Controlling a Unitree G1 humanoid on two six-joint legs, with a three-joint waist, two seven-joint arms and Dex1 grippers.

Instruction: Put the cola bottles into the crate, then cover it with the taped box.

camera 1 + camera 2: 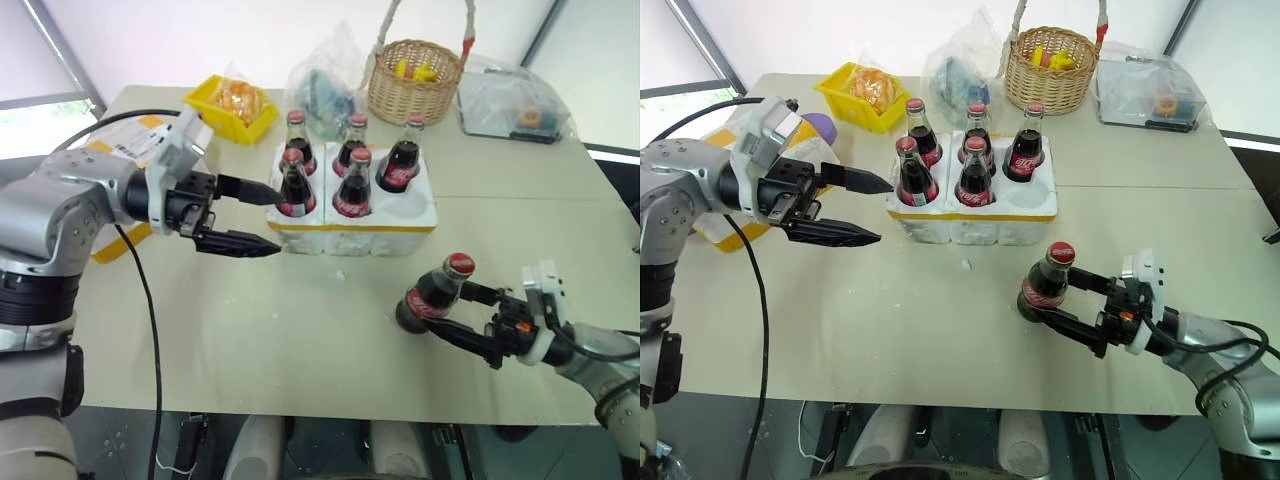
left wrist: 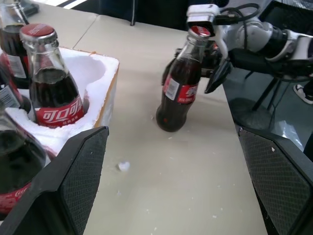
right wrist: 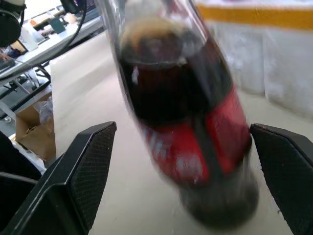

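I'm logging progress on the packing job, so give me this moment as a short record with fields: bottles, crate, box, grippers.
bottles in crate: five cola bottles
loose bottle: one, tilted on the table
crate: front right well free
taped box: behind the left arm, not yet on the crate
left gripper: open, beside the crate
right gripper: open around the loose bottle

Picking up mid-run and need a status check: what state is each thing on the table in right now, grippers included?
Crate: five wells filled, front right well empty.
Five cola bottles: upright in the crate, capped.
Sixth cola bottle: tilted on the table, capped, between the right gripper's fingers, not yet clamped.
Right gripper: open, around that bottle.
Left gripper: open, empty, beside the crate.
Taped box: off the crate, behind the left arm.
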